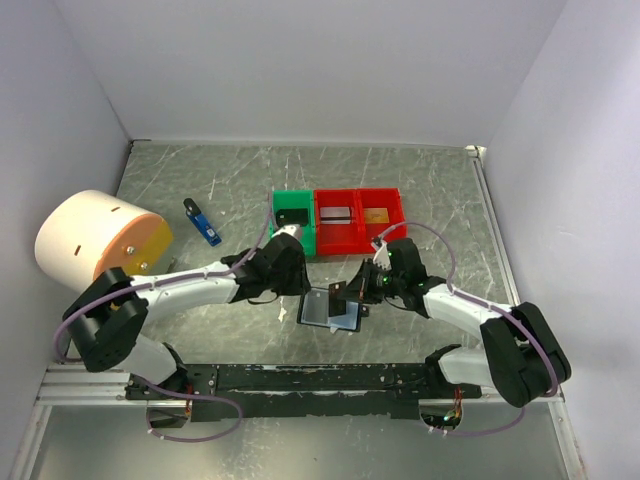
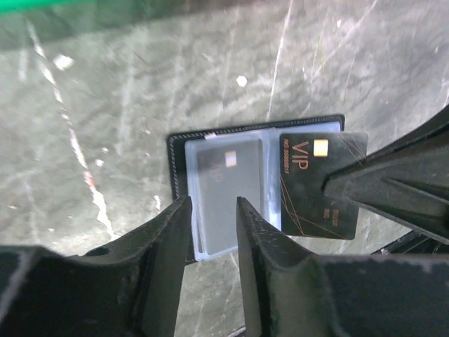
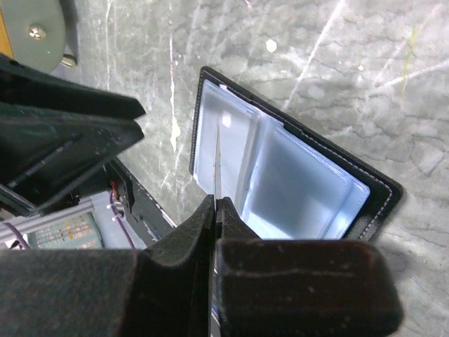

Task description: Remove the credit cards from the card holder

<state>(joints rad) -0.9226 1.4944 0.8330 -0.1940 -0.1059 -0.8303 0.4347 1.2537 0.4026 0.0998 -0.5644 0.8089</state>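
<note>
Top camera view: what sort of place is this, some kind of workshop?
Probably a robotics lab test cell: white walls box in a grey tabletop, two robot arms are bolted to a rail at its edge, and coloured bins and a card holder serve as props.

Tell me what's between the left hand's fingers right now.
Left wrist view: a clear sleeve of the holder, grey card inside, shows in the gap of the left hand. Whether the fingers touch it is unclear.

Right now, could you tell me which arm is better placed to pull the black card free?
Right: the right gripper is shut on the black card, while the left gripper stands open over the card holder.
</note>
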